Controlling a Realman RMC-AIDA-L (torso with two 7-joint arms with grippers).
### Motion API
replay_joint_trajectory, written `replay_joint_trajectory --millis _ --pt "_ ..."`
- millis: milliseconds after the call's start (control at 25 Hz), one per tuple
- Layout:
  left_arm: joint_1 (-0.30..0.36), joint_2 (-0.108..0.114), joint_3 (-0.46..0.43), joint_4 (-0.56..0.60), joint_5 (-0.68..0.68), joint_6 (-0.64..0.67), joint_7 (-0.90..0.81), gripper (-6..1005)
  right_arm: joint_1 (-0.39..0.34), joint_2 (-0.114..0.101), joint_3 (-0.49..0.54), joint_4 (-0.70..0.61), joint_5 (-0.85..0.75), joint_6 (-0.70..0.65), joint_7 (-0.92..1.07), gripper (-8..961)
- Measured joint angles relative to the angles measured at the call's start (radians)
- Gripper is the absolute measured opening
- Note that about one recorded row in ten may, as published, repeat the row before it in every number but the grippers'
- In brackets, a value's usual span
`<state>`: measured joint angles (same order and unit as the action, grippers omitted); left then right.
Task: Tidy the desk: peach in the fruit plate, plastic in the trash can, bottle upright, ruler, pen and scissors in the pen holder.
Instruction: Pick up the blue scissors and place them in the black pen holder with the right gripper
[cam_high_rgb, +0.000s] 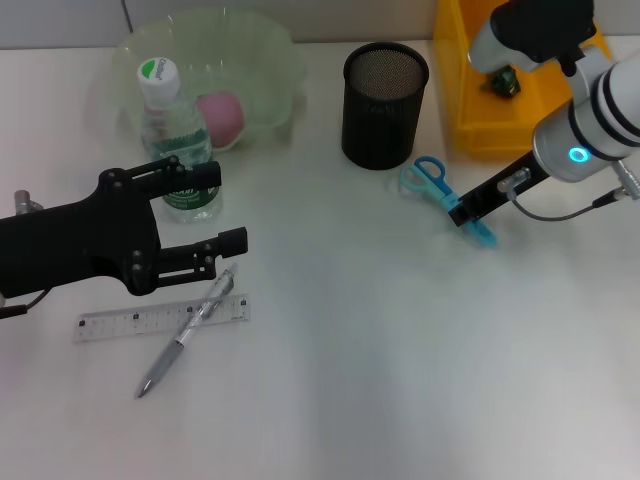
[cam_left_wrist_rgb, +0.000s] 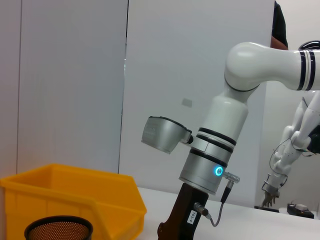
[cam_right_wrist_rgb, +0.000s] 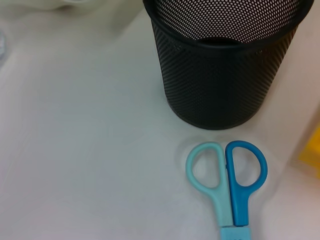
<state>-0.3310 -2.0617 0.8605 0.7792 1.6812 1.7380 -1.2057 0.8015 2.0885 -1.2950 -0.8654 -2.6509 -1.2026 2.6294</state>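
Observation:
The bottle (cam_high_rgb: 175, 140) stands upright beside the green fruit plate (cam_high_rgb: 270, 60), which holds the pink peach (cam_high_rgb: 220, 115). My left gripper (cam_high_rgb: 226, 207) is open just in front of the bottle, with nothing between its fingers. The clear ruler (cam_high_rgb: 160, 318) and the pen (cam_high_rgb: 190, 335) lie crossed below it. The blue scissors (cam_high_rgb: 438, 186) (cam_right_wrist_rgb: 227, 175) lie flat next to the black mesh pen holder (cam_high_rgb: 385, 105) (cam_right_wrist_rgb: 220, 65). My right gripper (cam_high_rgb: 468, 212) is down at the scissors' blade end. A dark crumpled piece of plastic (cam_high_rgb: 503, 82) sits in the yellow bin (cam_high_rgb: 470, 120).
The yellow bin (cam_left_wrist_rgb: 75, 195) stands at the back right, close to the pen holder (cam_left_wrist_rgb: 59, 229). My right arm (cam_left_wrist_rgb: 215, 150) reaches over it. The white desk (cam_high_rgb: 380, 360) stretches to the front.

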Motion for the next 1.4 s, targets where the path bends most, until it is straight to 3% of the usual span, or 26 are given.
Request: replay_joint_trajectory --millis 440,720,920,1400 --pt "-0.002 0.0 -0.002 0.002 -0.001 -0.001 0.0 788 -0.205 -0.004 -0.114 -0.279 0.139 -0.021 -0.007 206" --pt "0.003 0.0 -0.002 0.001 -0.002 0.0 0.0 788 -0.401 -0.005 -0.119 -0.474 0.337 -0.071 -0.087 206" --pt "0.006 -0.001 -0.001 0.0 -0.002 0.0 0.0 789 -0.478 -0.003 -0.114 -0.527 0.422 -0.083 -0.163 207" --pt "0.01 -0.005 -0.008 0.0 -0.002 0.005 0.0 789 -0.521 -0.002 -0.095 -0.544 0.517 -0.032 -0.345 210"
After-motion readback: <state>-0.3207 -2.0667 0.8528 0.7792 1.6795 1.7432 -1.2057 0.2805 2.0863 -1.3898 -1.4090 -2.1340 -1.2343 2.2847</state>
